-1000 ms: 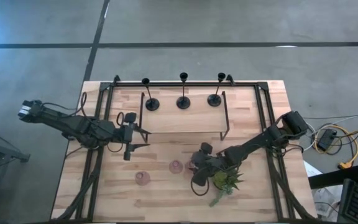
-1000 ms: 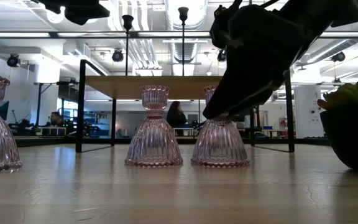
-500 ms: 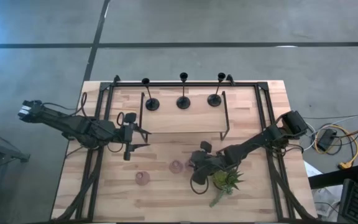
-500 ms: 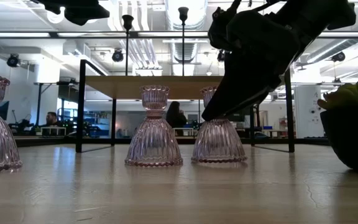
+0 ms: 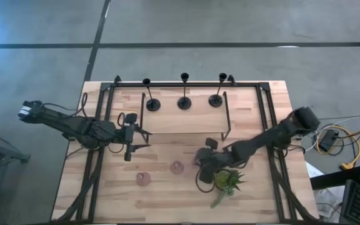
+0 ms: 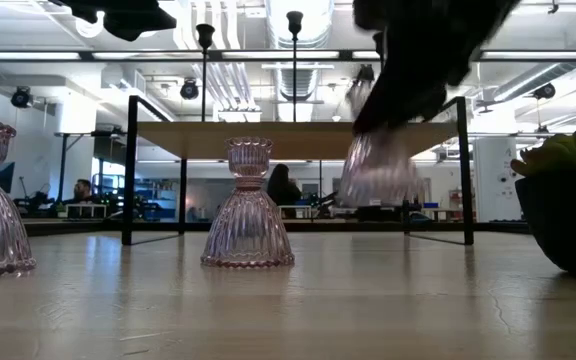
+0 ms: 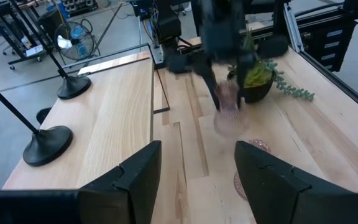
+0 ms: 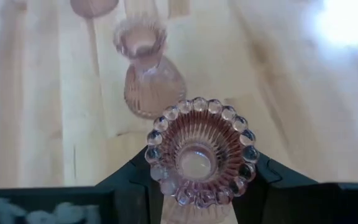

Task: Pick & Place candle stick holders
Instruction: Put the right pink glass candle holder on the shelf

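Your right gripper [image 5: 203, 164] is closed on a pink glass holder [image 8: 198, 151], its two fingers [image 8: 131, 182] pressed against the holder's sides just under the beaded rim. In the low view that held glass holder [image 6: 381, 170] hangs clear of the table [image 6: 288, 300], with a gap under its base; the outline is smeared there, so its tilt cannot be judged. Just beside your right gripper, on the side away from your left arm, stands the green potted plant [image 5: 227, 182].

Ahead of the right gripper a second pink holder [image 8: 148, 76] [image 5: 177, 167] stands upright on the wood; from above it sits near the gripper, toward your left arm. The third pink holder [image 5: 143, 179] stands beyond that one, nearer the front edge, well apart from the gripper.

Your left gripper [image 5: 132, 137] hovers above the table on its own side, fingers [image 7: 135, 177] spread apart with nothing between them. It is well apart from all three pink holders.

Three black candlesticks stand upright in a row on the raised shelf [image 5: 186, 119] at the far side of the table: one [image 5: 152, 104] closest to your left gripper, one in the middle [image 5: 184, 102], one [image 5: 215, 99] closest to your right arm. Neither gripper touches them.
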Controlling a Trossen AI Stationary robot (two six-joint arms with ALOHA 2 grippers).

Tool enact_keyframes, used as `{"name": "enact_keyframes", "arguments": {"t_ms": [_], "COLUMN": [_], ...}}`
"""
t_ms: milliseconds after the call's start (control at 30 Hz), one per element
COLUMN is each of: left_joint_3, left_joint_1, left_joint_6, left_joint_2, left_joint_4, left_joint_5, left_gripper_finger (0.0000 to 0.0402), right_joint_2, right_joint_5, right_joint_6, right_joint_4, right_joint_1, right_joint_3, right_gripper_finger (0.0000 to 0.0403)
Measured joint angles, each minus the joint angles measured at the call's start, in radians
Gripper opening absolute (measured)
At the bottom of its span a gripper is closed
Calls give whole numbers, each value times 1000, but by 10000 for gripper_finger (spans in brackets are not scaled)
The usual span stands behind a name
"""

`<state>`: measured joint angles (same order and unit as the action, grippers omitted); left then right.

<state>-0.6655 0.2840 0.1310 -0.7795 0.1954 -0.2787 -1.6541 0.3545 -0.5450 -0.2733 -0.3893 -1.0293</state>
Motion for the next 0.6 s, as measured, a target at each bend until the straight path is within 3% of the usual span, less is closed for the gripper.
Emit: {"name": "enact_keyframes", "arguments": {"t_ms": [233, 600], "left_joint_3": [0, 0], "left_joint_1": [0, 0], "left_joint_6": [0, 1], "left_joint_2": [0, 0], "left_joint_4": [-12, -19], "left_joint_5": [0, 0], "left_gripper_finger": [209, 209], "right_joint_2": [193, 356], "right_joint_5": [21, -1], "right_joint_6": [84, 254], "right_joint_4": [-224, -315], "right_joint_1": [37, 256], "right_joint_3": [-110, -178], "right_gripper_finger": [124, 124]}}
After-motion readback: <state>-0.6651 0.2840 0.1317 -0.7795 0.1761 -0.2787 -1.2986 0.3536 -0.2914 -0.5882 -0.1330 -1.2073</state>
